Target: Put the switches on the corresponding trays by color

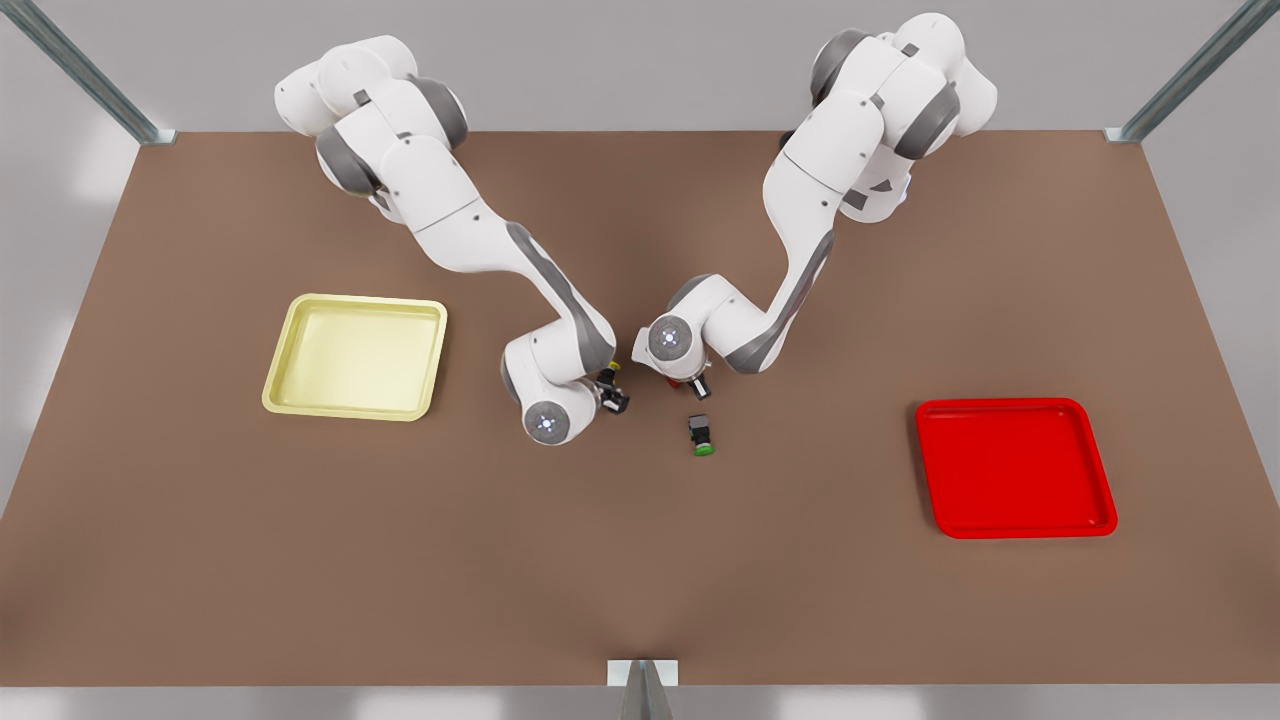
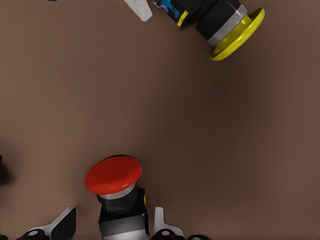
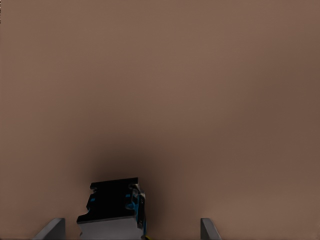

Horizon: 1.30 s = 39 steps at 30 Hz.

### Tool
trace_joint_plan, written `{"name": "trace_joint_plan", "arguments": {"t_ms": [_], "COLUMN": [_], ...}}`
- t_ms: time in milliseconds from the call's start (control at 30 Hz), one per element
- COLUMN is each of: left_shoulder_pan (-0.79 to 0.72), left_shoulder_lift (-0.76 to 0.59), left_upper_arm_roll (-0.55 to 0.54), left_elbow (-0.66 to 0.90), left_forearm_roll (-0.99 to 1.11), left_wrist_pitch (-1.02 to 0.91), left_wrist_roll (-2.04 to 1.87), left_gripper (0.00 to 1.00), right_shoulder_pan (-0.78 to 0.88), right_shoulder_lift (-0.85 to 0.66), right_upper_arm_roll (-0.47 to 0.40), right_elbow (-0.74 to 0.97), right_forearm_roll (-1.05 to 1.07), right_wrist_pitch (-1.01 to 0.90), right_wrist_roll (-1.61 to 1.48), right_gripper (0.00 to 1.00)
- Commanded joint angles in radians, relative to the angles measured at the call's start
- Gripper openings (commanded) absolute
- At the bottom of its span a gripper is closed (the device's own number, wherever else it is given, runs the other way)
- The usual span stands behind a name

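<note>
The red-capped switch (image 2: 114,175) lies on its side on the brown table between the fingers of my left gripper (image 2: 114,216), which is open; one finger is beside its dark body, the other stands apart. This gripper (image 1: 690,385) belongs to the arm on the front view's right. The yellow-capped switch (image 2: 227,25) lies close by, its dark body (image 3: 112,207) between the wide-open fingers of my right gripper (image 3: 131,223), on the front view's left arm (image 1: 612,392). The pale yellow tray (image 1: 355,355) sits at the front view's left, the red tray (image 1: 1015,468) at its right.
A green-capped switch (image 1: 702,435) lies on the table just in front of the two grippers. The two wrists are close together at the table's middle. Metal frame posts stand at the table's corners and at the near edge (image 1: 642,685).
</note>
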<state>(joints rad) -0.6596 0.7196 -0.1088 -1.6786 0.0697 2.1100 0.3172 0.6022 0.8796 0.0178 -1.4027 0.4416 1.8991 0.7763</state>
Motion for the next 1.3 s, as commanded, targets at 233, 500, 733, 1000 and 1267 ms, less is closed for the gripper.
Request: {"name": "trace_joint_plan", "arguments": {"t_ms": [233,500,733,1000,1267], "left_shoulder_pan": [-0.003,-0.003,-0.002,0.273,0.638], "left_shoulder_lift": [0.000,0.006,0.003,-0.362,-0.241], "left_upper_arm_roll": [-0.011,-0.012,-0.014,-0.006,-0.006], "left_elbow": [0.000,0.000,0.011,-0.170,-0.038], "left_forearm_roll": [-0.010,-0.011,-0.011,0.162,0.269], "left_wrist_pitch": [-0.011,-0.010,-0.025,-0.439,-0.248], "left_wrist_roll": [-0.038,-0.058,-0.087,0.012,0.034], "left_gripper": [0.69,0.59,0.48,0.50,0.49], "right_shoulder_pan": [0.011,0.010,0.004,-0.189,-0.314], "right_shoulder_lift": [0.009,0.007,-0.004,-0.117,-0.300], "right_upper_arm_roll": [0.001,0.001,0.001,-0.015,-0.297], "right_elbow": [0.005,0.011,0.013,0.018,-0.206], "right_forearm_roll": [0.003,0.005,0.005,-0.127,-0.601], "right_wrist_pitch": [-0.005,-0.005,-0.054,-0.301,-0.418], "right_wrist_roll": [-0.181,-0.178,-0.180,-0.288,-1.025], "right_gripper": [0.79,0.46,0.44,0.44,0.44]}}
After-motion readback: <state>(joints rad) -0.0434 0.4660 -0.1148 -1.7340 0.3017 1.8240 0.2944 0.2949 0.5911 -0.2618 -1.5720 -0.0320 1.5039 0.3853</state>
